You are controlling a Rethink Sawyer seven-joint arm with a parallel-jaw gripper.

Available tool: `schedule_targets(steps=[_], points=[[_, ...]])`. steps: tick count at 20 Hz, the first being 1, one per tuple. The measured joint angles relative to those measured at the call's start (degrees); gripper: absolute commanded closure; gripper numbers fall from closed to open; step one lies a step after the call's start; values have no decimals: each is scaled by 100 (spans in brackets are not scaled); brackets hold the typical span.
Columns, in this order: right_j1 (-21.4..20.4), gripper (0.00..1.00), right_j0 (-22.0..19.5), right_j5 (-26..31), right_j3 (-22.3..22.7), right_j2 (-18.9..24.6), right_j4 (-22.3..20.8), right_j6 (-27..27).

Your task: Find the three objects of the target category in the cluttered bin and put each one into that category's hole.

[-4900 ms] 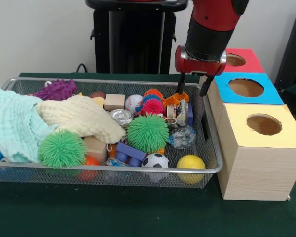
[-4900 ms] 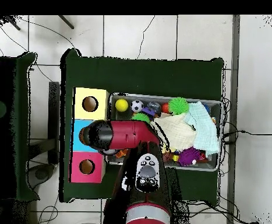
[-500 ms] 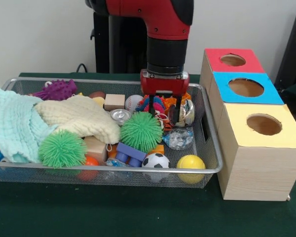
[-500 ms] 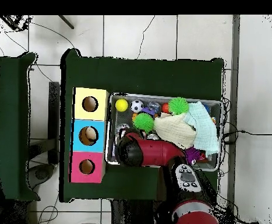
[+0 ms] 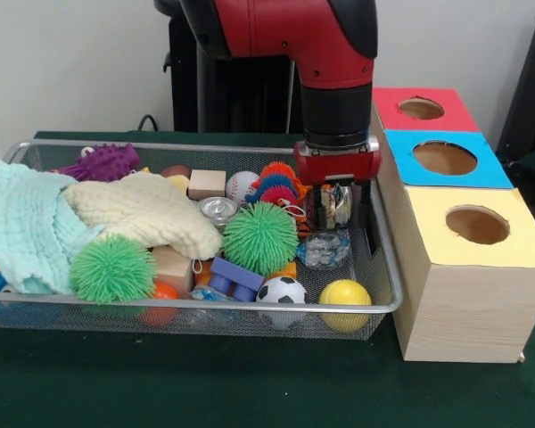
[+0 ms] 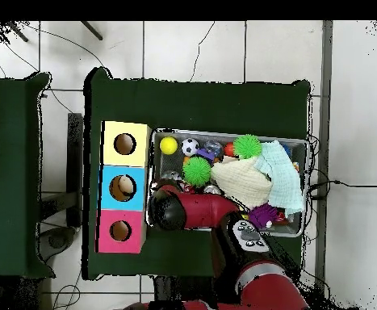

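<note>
The bin (image 5: 385, 267), a shallow wire-mesh tray with a rounded rim, sits on the green table (image 5: 250, 383), taking up most of its width and ending just beside the wooden box at the table's right end in the front view. It is crowded: a pale mint cloth (image 5: 22, 227) and a cream cloth (image 5: 143, 212) are heaped at its left end, a purple spiky toy (image 5: 102, 162) lies in the far left corner, and a green spiky ball (image 5: 112, 268) rests against the near wall. Toward the middle lie another green spiky ball (image 5: 261, 237), a silver can (image 5: 218, 210), a wooden block (image 5: 206, 184), a baseball (image 5: 242, 185) and a blue toy brick (image 5: 232, 276). Along the near rim sit a small soccer ball (image 5: 281, 290) and a yellow ball (image 5: 344, 294). The gripper (image 5: 336, 203) hangs low inside the bin's right end, its fingers open around a shiny, rounded metallic object (image 5: 337, 203), with a crinkled clear plastic piece (image 5: 325, 250) just below it. The red and black arm (image 5: 330, 62) comes down from above. The wooden box (image 5: 464, 294) carries three holes on top, yellow (image 5: 478, 225) nearest, blue (image 5: 444, 158) in the middle, red (image 5: 421, 108) farthest. In the overhead view the arm (image 6: 199, 211) covers the end of the bin (image 6: 298, 142) next to the box.
</note>
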Motion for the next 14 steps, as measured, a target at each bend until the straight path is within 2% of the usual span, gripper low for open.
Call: schedule_targets(steps=[14], points=[[144,0,208,-413,-2,-175,2,0]])
